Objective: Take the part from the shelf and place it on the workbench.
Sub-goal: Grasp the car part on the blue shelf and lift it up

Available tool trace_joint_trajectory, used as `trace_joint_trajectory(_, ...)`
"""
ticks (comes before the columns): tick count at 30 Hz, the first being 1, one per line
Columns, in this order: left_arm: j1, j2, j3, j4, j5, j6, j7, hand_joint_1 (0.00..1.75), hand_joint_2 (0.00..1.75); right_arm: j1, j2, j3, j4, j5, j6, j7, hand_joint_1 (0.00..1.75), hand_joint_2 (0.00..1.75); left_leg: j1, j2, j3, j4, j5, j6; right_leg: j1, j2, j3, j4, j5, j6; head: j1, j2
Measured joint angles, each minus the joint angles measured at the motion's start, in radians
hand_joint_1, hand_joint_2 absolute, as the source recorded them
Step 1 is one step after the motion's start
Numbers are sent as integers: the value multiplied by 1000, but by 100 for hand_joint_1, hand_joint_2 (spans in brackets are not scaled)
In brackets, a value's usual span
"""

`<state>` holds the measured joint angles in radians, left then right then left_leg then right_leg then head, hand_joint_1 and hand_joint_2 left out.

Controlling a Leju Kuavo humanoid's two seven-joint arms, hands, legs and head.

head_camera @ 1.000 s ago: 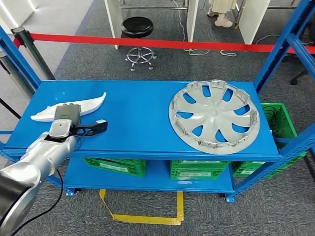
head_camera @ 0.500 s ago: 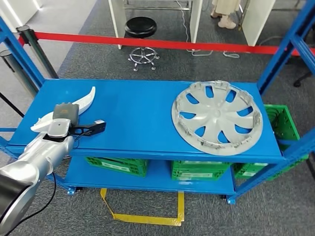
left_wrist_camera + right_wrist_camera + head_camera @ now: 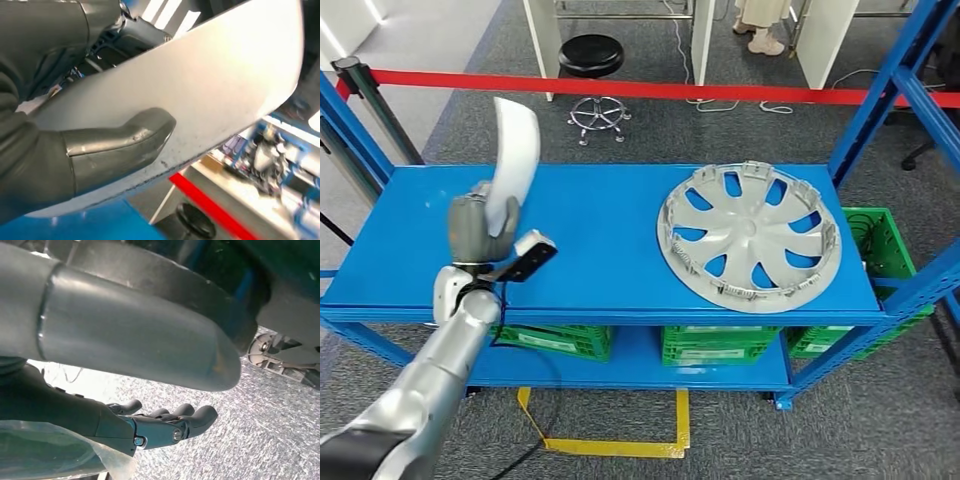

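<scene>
Above the left end of the blue shelf [image 3: 607, 235], the left hand [image 3: 475, 232] grips the white curved part [image 3: 515, 152], thumb [image 3: 124, 140] pressed flat across its face. A second ago the part lay flat on the shelf under the hand; now it stands nearly upright, swung clear of the surface, its tip pointing up toward the red barrier tape [image 3: 682, 90]. So the pick looks done; carrying to the workbench remains. Right hand [image 3: 162, 425] hangs over grey carpet, fingers loosely apart, holding nothing. Well to the right on the same shelf, a grey wheel cover [image 3: 750, 238] lies untouched. Green crates [image 3: 554, 338] sit on the tier below.
</scene>
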<state>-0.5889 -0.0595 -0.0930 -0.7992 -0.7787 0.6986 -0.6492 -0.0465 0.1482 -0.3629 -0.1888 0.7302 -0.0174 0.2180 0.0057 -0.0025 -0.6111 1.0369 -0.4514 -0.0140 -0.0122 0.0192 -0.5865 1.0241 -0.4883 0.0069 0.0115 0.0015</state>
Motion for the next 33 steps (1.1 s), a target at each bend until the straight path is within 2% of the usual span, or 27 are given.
trace_joint_trajectory(2,55,-11,-16,-129,61,1,3,175,175,4,2,-10,0,0,-5,-4,0,0,1,0,1,-8,-1,11,-1,0,-2,-2,-2,12,0,0)
trace_joint_trajectory(4,114,-17,-50,-266,134,2,3,175,175,8,3,-21,0,-1,-10,-10,0,0,4,0,4,-15,1,25,-2,-5,-16,26,-28,22,3,0)
trace_joint_trajectory(5,145,-18,-75,-335,166,2,3,175,175,9,4,-27,0,-1,-12,-13,0,0,6,0,6,-18,2,31,-2,-7,-37,70,-56,25,5,0)
trace_joint_trajectory(7,204,-19,-123,-452,198,3,3,175,175,10,6,-37,0,-2,-14,-18,0,0,4,0,6,-18,0,37,-1,-10,-96,200,-117,30,7,0)
trace_joint_trajectory(8,229,-18,-142,-494,203,3,3,175,175,11,6,-41,0,-2,-15,-19,0,0,2,0,6,-17,-1,39,-1,-10,-122,252,-132,32,7,0)
trace_joint_trajectory(9,250,-18,-157,-529,207,3,3,175,175,11,6,-44,0,-2,-15,-20,0,0,1,0,7,-17,-1,39,-1,-10,-133,273,-129,32,7,0)
trace_joint_trajectory(10,266,-18,-168,-558,209,3,3,175,175,12,6,-48,0,-2,-16,-21,0,0,1,0,8,-17,-2,40,-1,-10,-125,255,-107,31,7,0)
trace_joint_trajectory(12,282,-18,-181,-604,222,-1,2,175,175,12,6,-53,0,-2,-16,-21,0,0,1,-2,11,-17,-3,38,-1,-11,-66,127,-38,26,7,0)
trace_joint_trajectory(13,288,-17,-186,-624,246,-10,-4,175,175,11,7,-55,0,-3,-17,-21,0,0,-1,-3,11,-15,-5,35,0,-11,-32,61,-16,23,7,0)
trace_joint_trajectory(14,298,-16,-193,-646,286,-29,-14,175,175,11,8,-58,0,-3,-19,-22,0,0,-3,-4,10,-14,-5,31,1,-10,-8,17,-4,20,6,0)
trace_joint_trajectory(15,313,-16,-202,-672,343,-59,-26,175,175,11,10,-62,0,-5,-22,-24,0,0,-5,-4,9,-14,-4,27,2,-9,4,-3,-4,17,5,0)
trace_joint_trajectory(18,403,-14,-251,-777,539,-180,-44,175,175,18,15,-80,0,-15,-36,-39,0,0,-6,-3,11,-10,-7,13,0,-8,10,-9,2,5,5,0)
trace_joint_trajectory(20,475,-13,-290,-841,610,-235,-47,175,175,20,22,-95,0,-22,-49,-48,0,0,-5,-3,-6,42,-52,3,-5,-12,12,-15,8,-6,2,0)
trace_joint_trajectory(22,542,-12,-322,-878,636,-261,-49,175,175,21,27,-108,0,-26,-59,-52,0,0,-2,-2,-47,162,-127,-6,-5,-15,10,-16,11,-12,1,0)
trace_joint_trajectory(23,573,-11,-334,-888,643,-272,-49,175,175,22,29,-114,0,-26,-64,-52,0,0,0,-2,-64,219,-154,-9,-5,-16,8,-16,12,-13,1,0)
trace_joint_trajectory(24,601,-9,-344,-894,652,-282,-49,175,175,23,31,-120,0,-25,-68,-52,0,0,0,-2,-70,250,-164,-10,-4,-17,6,-15,14,-13,1,0)
trace_joint_trajectory(25,625,-5,-353,-897,658,-291,-49,175,175,25,32,-124,0,-25,-72,-52,0,0,1,-2,-57,243,-156,-10,-4,-17,2,-14,16,-13,1,0)
trace_joint_trajectory(26,645,0,-362,-897,660,-295,-49,175,175,26,34,-128,0,-25,-74,-52,0,0,2,-2,-26,196,-132,-10,-4,-18,-1,-12,18,-12,1,0)
trace_joint_trajectory(28,675,11,-378,-891,661,-296,-49,175,175,28,37,-134,0,-25,-76,-51,0,0,2,-2,58,56,-85,-6,-2,-18,-8,-8,24,-6,0,0)
trace_joint_trajectory(29,686,15,-384,-887,661,-301,-49,175,175,28,38,-135,0,-25,-77,-51,0,0,1,-3,86,4,-72,-2,-1,-18,-11,-6,27,-1,1,0)
trace_joint_trajectory(30,696,19,-390,-883,665,-311,-50,175,175,29,39,-136,0,-25,-80,-52,0,0,-1,-3,98,-21,-68,3,0,-18,-13,-5,31,4,2,0)
trace_joint_trajectory(33,730,28,-403,-871,692,-357,-50,175,175,32,43,-142,0,-23,-88,-67,0,0,-5,-2,87,-27,-53,23,-3,-18,-20,-5,39,23,2,0)
